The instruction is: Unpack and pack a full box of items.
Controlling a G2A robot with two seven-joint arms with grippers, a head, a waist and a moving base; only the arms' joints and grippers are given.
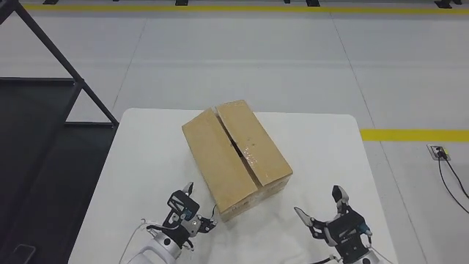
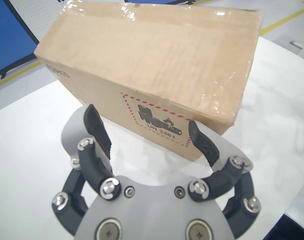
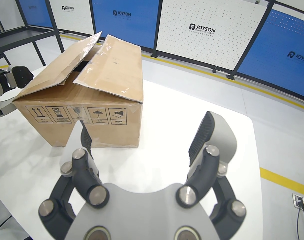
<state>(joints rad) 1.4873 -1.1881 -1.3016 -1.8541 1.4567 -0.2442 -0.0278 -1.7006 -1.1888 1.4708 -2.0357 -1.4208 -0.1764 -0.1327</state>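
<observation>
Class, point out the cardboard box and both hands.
cardboard box (image 1: 251, 144): top view, one top flap.
left hand (image 2: 140, 116): left wrist view, midway between fingertips.
right hand (image 3: 143, 118): right wrist view, midway between fingertips.

Left hand (image 2: 142, 117) low, jaws spread wide; right hand (image 3: 144, 118) likewise spread, well apart from it.

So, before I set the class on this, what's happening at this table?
A two-armed robot is facing a cardboard box on a white table. The box's top flaps are down but slightly parted along the middle seam. The left gripper and right gripper sit near its closer end, jaws open, holding nothing. Unpacking has not visibly begun.
</observation>
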